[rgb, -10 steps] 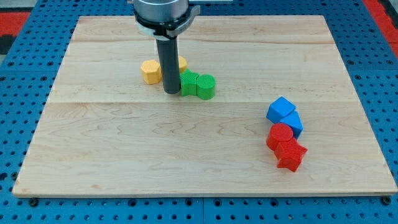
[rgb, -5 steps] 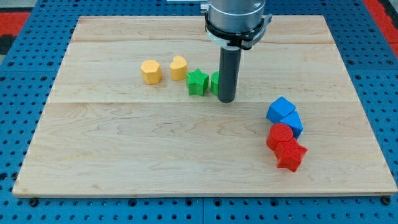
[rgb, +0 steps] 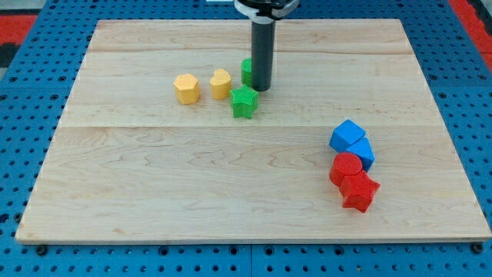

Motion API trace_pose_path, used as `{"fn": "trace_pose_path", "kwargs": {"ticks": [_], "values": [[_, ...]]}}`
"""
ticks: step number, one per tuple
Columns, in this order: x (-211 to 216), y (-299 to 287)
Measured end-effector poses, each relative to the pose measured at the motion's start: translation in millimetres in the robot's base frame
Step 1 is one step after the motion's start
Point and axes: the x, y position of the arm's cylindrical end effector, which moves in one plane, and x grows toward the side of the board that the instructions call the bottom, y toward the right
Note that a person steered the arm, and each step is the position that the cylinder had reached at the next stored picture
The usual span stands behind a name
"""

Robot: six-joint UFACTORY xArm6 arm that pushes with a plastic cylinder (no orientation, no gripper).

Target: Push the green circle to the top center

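Your rod has no claw to open or close; my tip (rgb: 261, 88) sits touching the right side of the green circle (rgb: 247, 71), which is mostly hidden behind the rod, above the board's middle and just short of the top center. Green star (rgb: 244, 101) lies just below it, yellow heart (rgb: 221, 83) and yellow hexagon (rgb: 186, 88) to the view's left. Two blue blocks (rgb: 347, 135) (rgb: 361, 152), red cylinder (rgb: 346, 168) and red star (rgb: 359, 191) cluster touching at the view's lower right on the wooden board (rgb: 154, 200).

1 view only: high front vantage, angled down, whole wooden board (rgb: 231, 200) framed.
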Motion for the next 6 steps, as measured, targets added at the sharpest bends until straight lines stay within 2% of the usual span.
{"fn": "trace_pose_path", "kwargs": {"ticks": [3,4,5,6], "values": [[-63.9,-65.4],[-90.3,-69.8],[-104.2,-23.3],[-89.2,-19.0]]}}
